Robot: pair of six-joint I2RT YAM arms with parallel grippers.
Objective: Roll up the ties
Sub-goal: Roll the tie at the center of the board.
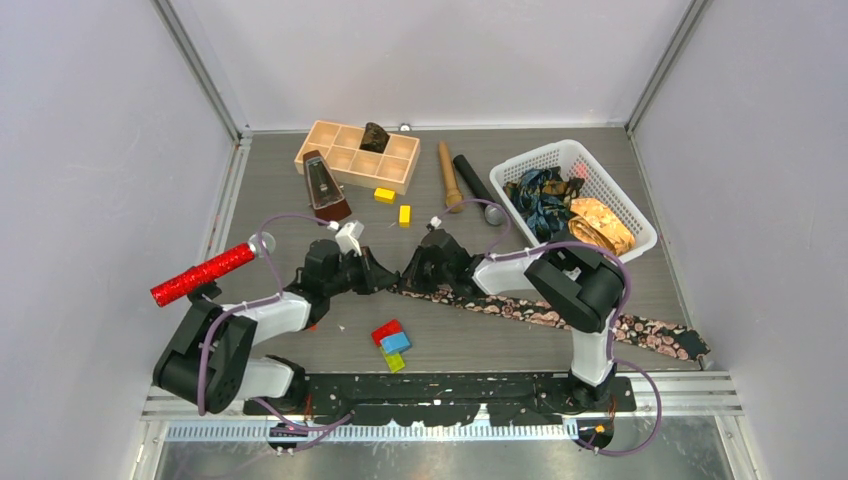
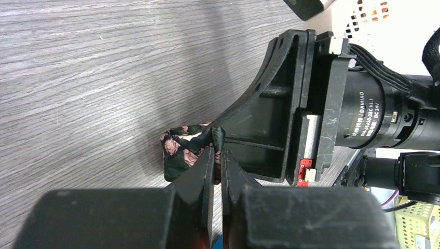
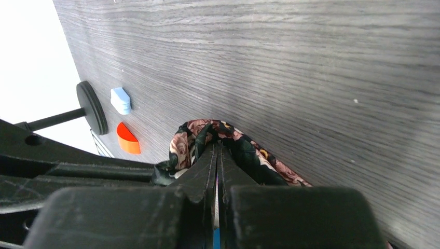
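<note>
Tie (image 2: 176, 151) in left hand (image 2: 218, 155), right hand (image 3: 218, 151) (central)

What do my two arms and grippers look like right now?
The left arm and right arm: white links, black joints, purple cables. The left gripper and right gripper: matte black, tapered fingers. Right wrist's motor bears white DAMIAO lettering.

Black-and-white arms (image 1: 270, 315), looping purple cables (image 1: 203, 385).
</note>
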